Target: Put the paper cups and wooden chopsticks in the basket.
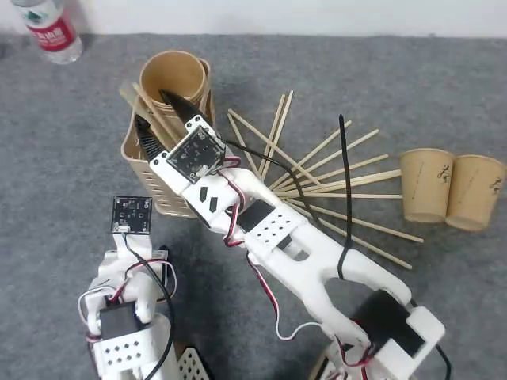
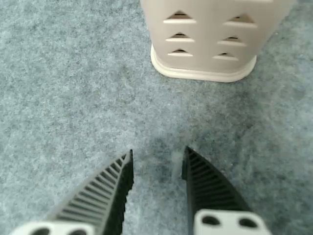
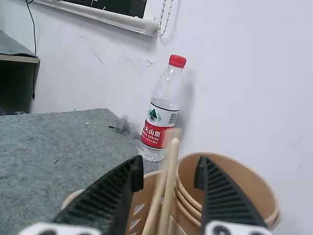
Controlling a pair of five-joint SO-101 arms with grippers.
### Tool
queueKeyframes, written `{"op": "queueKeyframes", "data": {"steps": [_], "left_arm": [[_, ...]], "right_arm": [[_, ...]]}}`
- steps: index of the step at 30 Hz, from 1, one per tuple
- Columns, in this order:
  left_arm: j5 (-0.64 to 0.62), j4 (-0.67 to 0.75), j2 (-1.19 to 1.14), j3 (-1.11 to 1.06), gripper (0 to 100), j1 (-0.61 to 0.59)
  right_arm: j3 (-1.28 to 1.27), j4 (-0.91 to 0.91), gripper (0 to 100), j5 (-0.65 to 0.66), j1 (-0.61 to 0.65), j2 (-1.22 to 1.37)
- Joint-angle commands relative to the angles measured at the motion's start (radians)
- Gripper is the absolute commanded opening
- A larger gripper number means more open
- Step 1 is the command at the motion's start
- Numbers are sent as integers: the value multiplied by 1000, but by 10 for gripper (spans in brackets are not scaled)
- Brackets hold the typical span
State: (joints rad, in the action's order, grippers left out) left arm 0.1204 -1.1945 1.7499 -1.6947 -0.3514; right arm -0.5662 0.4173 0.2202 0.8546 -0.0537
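The beige basket (image 1: 157, 186) stands left of centre and holds stacked paper cups (image 1: 174, 73) and a few chopsticks (image 1: 150, 107). My right gripper (image 1: 164, 117) hangs open just over the basket. In the right wrist view its fingertips (image 3: 168, 164) flank two upright chopsticks (image 3: 171, 169) next to the stacked cups (image 3: 234, 191), without touching them. Several wooden chopsticks (image 1: 333, 178) lie fanned on the grey mat, with two paper cups (image 1: 428, 184) (image 1: 474, 190) on their sides at the right. My left gripper (image 2: 156, 161) is open above bare mat, short of the basket's base (image 2: 203, 44).
A plastic water bottle (image 1: 49, 28) with a red label stands at the far left corner, by the white wall; it is also the bottle (image 3: 164, 112) behind the basket. The left arm's wrist (image 1: 131, 215) sits near the front left.
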Motion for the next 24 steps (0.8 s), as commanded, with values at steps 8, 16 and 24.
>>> {"op": "queueKeyframes", "data": {"steps": [8, 16, 24], "left_arm": [[15, -5, 9, 8, 156, 5], [15, -5, 9, 8, 156, 5], [15, -5, 9, 8, 156, 5]], "right_arm": [[55, 22, 167, 11, -5, -25], [60, -389, 168, 12, -111, -452], [296, -963, 169, 12, -295, -774]]}}
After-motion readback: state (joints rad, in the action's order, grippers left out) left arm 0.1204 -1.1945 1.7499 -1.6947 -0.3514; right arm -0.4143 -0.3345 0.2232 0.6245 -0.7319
